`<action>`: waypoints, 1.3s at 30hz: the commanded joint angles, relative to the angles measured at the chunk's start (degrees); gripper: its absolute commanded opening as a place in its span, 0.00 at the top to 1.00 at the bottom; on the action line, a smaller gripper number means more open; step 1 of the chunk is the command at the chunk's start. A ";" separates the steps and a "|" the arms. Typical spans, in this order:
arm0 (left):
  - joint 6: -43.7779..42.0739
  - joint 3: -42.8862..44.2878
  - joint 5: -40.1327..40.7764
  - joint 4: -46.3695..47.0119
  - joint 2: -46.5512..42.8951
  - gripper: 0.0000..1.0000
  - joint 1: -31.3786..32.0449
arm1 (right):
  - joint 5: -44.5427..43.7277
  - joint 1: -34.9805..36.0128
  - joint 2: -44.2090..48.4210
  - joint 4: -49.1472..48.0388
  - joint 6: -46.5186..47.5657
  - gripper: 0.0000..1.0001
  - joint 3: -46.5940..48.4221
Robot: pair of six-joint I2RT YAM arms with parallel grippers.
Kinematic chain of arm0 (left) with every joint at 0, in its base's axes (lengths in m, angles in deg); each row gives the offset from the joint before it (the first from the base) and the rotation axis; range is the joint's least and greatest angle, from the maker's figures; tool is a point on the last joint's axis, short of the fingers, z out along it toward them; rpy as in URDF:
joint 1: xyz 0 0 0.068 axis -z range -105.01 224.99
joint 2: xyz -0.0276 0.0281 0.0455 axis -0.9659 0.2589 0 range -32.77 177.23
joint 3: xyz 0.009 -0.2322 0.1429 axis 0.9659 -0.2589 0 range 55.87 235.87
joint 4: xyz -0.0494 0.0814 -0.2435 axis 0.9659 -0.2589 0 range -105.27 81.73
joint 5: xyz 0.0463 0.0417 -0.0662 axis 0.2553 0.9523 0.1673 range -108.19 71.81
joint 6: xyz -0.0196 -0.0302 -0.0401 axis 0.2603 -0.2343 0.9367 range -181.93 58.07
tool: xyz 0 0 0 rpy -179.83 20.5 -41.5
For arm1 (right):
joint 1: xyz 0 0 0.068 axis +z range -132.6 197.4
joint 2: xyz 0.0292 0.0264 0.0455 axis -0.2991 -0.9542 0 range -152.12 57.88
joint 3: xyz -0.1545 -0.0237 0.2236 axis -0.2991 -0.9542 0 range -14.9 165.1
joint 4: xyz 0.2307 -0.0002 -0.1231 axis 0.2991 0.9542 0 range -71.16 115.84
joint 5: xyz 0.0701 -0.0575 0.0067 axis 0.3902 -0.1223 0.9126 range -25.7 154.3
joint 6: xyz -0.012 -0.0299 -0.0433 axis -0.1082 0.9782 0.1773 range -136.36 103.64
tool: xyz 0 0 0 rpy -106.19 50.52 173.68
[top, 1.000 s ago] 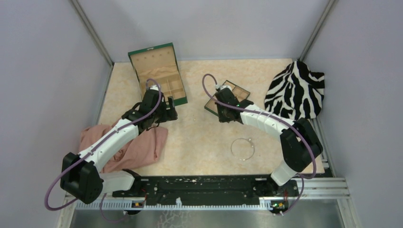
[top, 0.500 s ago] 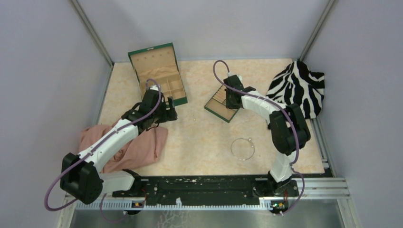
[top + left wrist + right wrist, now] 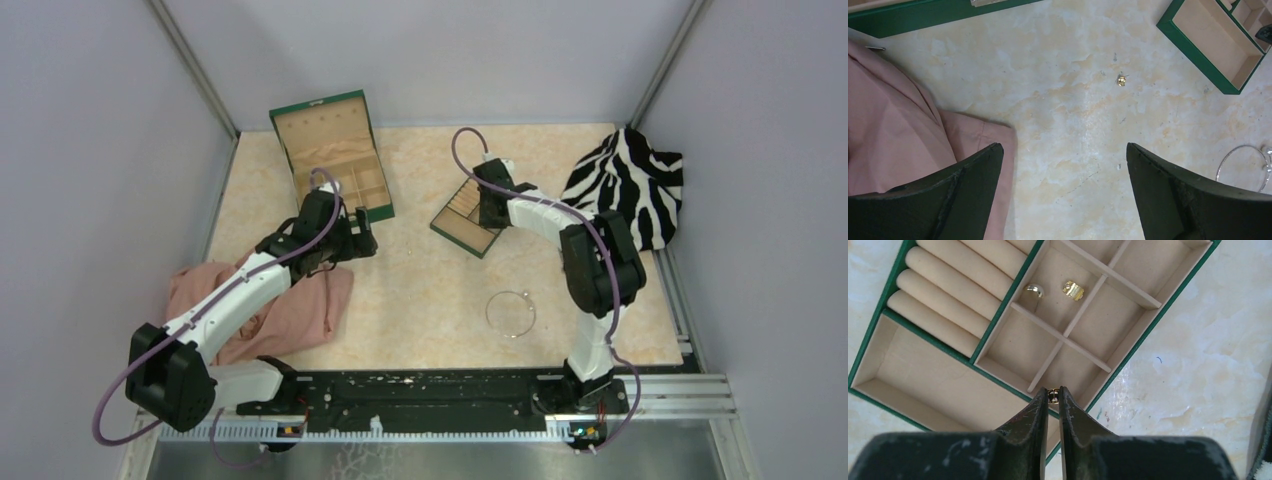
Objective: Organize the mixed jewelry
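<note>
Since the earlier frames, the right arm has moved a short way over the compartment tray [image 3: 468, 226] and come lower, elbow folded. The left arm has hardly shifted.

At left, a pink cloth [image 3: 290, 305] lies on the bench [image 3: 420, 290]. The left tool [image 3: 1063, 150] hangs above the cloth's edge with its jaws wide apart and nothing between them. The green box [image 3: 335, 150] stands open just beyond it. One loose gold piece [image 3: 1121, 79] lies on the bare bench between box and tray.

The right tool [image 3: 1052, 389] is above the tray, jaws narrow and pinching a small gold bead [image 3: 1053, 396] over the tray's rim. Two gold pieces [image 3: 1033, 290] rest in one cell of the tray.

The wire hoop [image 3: 511, 313] lies flat on the bench, nearer than the tray. A zebra-striped cloth [image 3: 622, 190] sits at far right.
</note>
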 commanded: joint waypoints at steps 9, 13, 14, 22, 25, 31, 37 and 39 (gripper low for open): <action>-4.21 1.27 -6.49 1.86 2.51 0.01 0.38 | -5.18 -0.82 -1.47 -3.80 -2.19 0.67 2.40; -3.56 2.85 -0.84 1.12 5.64 0.01 3.33 | -5.44 -0.82 2.21 -3.63 -2.18 0.66 1.08; -3.63 3.81 1.26 0.38 7.62 0.01 4.96 | -5.38 -0.82 3.74 -3.82 -1.96 0.66 0.29; 0.23 13.18 6.34 -2.55 22.34 0.01 12.37 | -3.85 -0.78 20.70 -5.60 -2.15 0.56 -8.85; 0.56 15.23 6.51 -1.50 26.67 0.03 13.40 | -3.97 -0.73 26.91 -4.49 -2.28 0.56 -12.46; -0.59 19.12 6.99 -0.58 33.92 0.18 13.44 | -5.65 -0.81 37.33 -0.65 -2.58 0.54 -18.16; -2.72 20.96 5.09 1.05 38.59 0.40 13.43 | -5.72 -0.79 41.33 1.60 -2.43 0.53 -18.53; -3.04 21.86 5.37 0.83 40.04 0.46 13.43 | -5.71 -0.77 41.05 1.57 -2.08 0.53 -18.16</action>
